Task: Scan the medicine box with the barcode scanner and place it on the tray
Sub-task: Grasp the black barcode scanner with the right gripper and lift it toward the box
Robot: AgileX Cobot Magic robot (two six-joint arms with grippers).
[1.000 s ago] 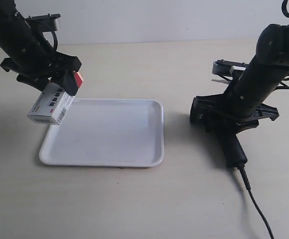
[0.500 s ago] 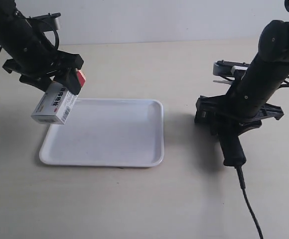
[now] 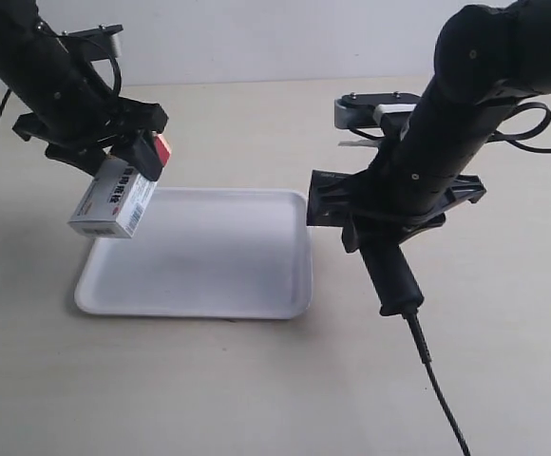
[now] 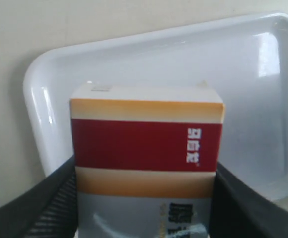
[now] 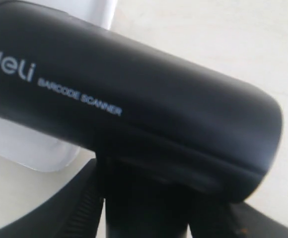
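Note:
My left gripper (image 3: 128,157) (image 4: 144,201) is shut on the medicine box (image 3: 114,201) (image 4: 144,148), a white carton with a red and tan band. The box hangs tilted above the far-left corner of the white tray (image 3: 218,256) (image 4: 263,99). My right gripper (image 3: 389,217) (image 5: 144,203) is shut on the black barcode scanner (image 3: 389,266) (image 5: 134,104), held off the table just beside the tray's right edge. The scanner's boxy head (image 3: 325,211) faces toward the tray, and its handle points down toward the table's front. A corner of the tray (image 5: 30,144) shows behind the scanner.
The scanner's thin black cable (image 3: 439,385) trails from the handle across the pale table (image 3: 256,380) toward the front. Nothing lies in the tray. A pale wall stands behind the table.
My right arm has lifted the scanner off the table and carried it left, up to the tray's right edge. The left arm has shifted the box slightly right.

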